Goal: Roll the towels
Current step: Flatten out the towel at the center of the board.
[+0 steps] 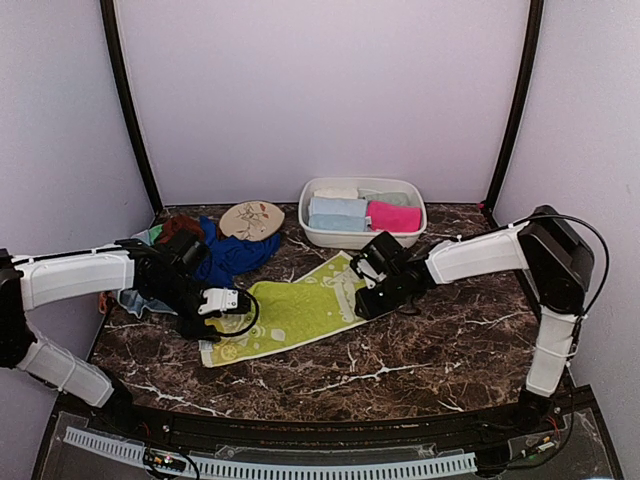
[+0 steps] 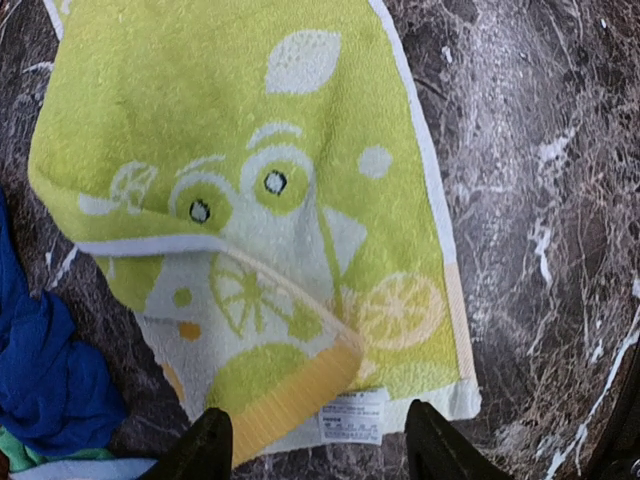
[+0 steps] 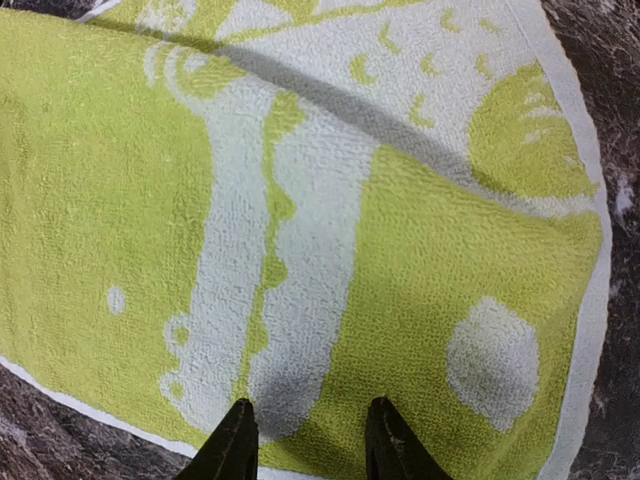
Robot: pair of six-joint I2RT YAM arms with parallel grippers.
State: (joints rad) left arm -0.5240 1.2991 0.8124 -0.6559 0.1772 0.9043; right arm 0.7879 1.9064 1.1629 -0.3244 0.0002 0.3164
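A yellow-green towel [image 1: 290, 312] with pale lemon patches lies spread on the marble table. My left gripper [image 1: 238, 303] is open at its left end. In the left wrist view the gripper [image 2: 318, 452] has its jaws wide apart, straddling the end with the white label, where one corner of the towel [image 2: 240, 150] is folded over. My right gripper [image 1: 360, 298] is open over the towel's right end. In the right wrist view the gripper [image 3: 308, 447] has its tips just above the flat cloth [image 3: 300, 200], holding nothing.
A white basin [image 1: 318, 235] at the back holds rolled towels, a pink one [image 1: 393, 216] and a pale blue one [image 1: 337, 212] among them. A royal blue towel [image 1: 238, 255] and a brown one [image 1: 180, 227] are heaped at the left. An oval floral disc [image 1: 251, 221] lies beside them.
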